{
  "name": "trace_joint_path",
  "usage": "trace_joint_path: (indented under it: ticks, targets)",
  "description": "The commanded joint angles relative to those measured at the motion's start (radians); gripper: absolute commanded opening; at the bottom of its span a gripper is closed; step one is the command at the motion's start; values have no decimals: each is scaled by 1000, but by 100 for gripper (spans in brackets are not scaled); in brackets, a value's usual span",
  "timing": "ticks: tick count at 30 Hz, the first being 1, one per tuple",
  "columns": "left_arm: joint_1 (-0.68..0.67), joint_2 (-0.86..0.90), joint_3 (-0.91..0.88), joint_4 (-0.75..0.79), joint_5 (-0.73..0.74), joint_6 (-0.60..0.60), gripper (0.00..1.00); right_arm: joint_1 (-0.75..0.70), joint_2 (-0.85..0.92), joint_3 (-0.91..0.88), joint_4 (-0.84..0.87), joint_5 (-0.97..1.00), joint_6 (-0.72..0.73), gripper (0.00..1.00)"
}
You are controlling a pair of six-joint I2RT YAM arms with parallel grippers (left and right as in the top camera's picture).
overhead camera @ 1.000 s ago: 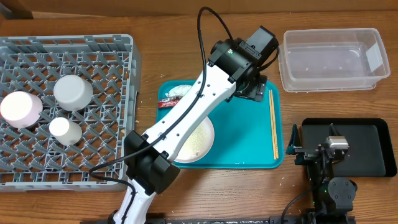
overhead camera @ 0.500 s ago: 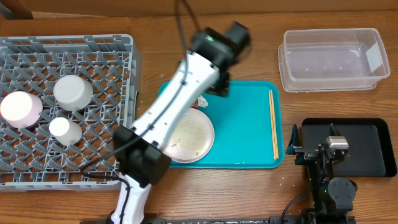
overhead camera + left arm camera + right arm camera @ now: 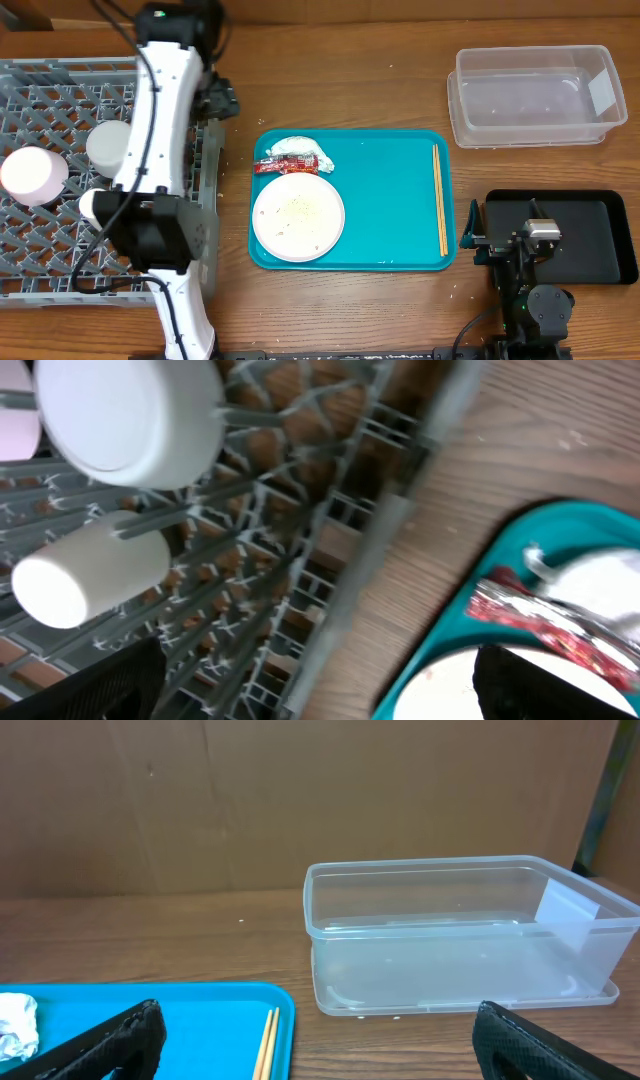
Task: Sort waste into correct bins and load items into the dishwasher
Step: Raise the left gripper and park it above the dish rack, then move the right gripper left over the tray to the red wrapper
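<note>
**Left arm**: long, rounded links in glossy white, with bulky black housings at the joints. A thin black cable runs along the white shell and hangs in loose loops near the lower joint.

**Left fingers**: matte black with blunt edges; blurred in the wrist view.

**Right arm**: compact and blocky, almost all black, with round joint caps. A small silver-grey block sits on top.

**Right fingers**: black with a rough, pebbled surface, tapering to narrow tips.
</note>
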Motion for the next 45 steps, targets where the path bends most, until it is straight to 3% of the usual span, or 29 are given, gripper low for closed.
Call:
trace_joint_path:
  ticks: [1,7,23,25,28,30,33,36,39,43,45]
  targets:
    - [85,8,7,-5,31,19,100,7,-9,-10,8,7,-4,100]
    - [158,8,7,-1,31,19,100,7,-9,-10,8,7,-4,100]
    - [157,8,7,-1,31,19,100,7,-9,-11,45,-29,14,100]
    - [157,8,7,-1,31,19,100,7,-9,-10,117,-240,169,100]
    - [157,8,7,-1,31,19,100,7,-9,-10,219,-731,577,100]
    - [157,8,7,-1,31,19,100,7,-9,-10,302,-945,838,100]
    - [157,8,7,0,31,19,100,7,-9,-10,478,-921,1278,99]
    - [157,8,7,-1,31,19,100,7,-9,-10,682,-717,1516,100]
    - [157,8,7,-1,31,19,100,7,-9,29,874,-417,1592,99]
    - [157,8,7,-1,31,19,100,6,19,223,709,-299,1545,100]
    - [157,8,7,0,31,19,100,7,74,373,589,-328,1363,100]
